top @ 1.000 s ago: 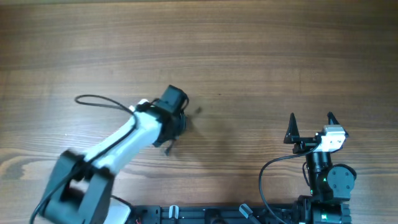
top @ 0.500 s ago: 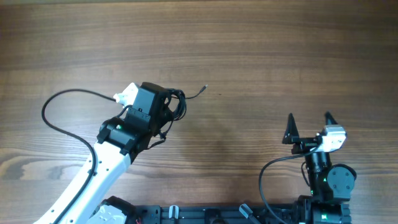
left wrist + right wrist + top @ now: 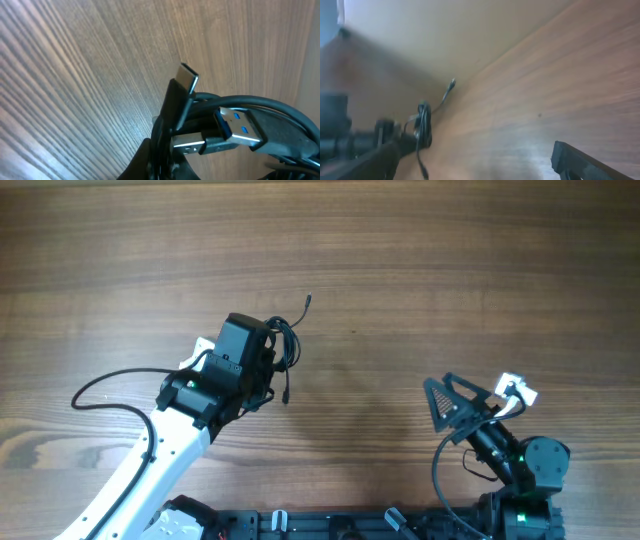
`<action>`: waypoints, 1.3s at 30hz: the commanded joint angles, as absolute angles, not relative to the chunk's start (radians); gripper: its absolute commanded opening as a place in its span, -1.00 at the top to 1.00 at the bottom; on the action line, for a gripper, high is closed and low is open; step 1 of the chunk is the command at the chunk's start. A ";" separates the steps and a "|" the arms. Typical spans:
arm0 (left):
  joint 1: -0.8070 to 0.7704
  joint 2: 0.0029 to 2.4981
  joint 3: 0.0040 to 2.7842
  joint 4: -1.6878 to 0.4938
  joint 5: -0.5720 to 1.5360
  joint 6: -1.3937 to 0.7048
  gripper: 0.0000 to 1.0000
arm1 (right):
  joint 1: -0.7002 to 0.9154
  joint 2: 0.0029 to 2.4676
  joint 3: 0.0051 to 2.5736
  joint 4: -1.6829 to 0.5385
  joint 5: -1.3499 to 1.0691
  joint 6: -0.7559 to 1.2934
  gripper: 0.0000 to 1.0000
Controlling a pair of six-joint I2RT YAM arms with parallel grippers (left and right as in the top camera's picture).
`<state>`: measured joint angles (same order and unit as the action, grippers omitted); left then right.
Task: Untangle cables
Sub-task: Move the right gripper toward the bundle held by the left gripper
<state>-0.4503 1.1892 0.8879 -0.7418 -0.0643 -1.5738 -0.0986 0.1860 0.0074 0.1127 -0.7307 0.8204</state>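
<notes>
Your left claw [image 3: 270,355] is clamped shut on the bunched cables [image 3: 288,340]; your right claw [image 3: 450,402] stands wide open, holding nothing.
The bundle sits left of the desk's [image 3: 450,260] middle, at the claw's tip, with one loose end pointing far and another trailing near. Your left wrist view shows a slim plug [image 3: 189,78] and a blue-tongued flat plug [image 3: 239,127] poking out. The right claw sits well apart, at the near right.

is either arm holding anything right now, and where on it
The left gripper is shut on the cables, pinching the tangled bunch near its plugs. The right gripper is open and empty.
</notes>
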 commanded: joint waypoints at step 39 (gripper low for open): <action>-0.417 1.180 0.904 -0.738 0.054 -0.493 0.92 | 0.607 1.167 0.204 0.741 -0.622 0.654 -0.99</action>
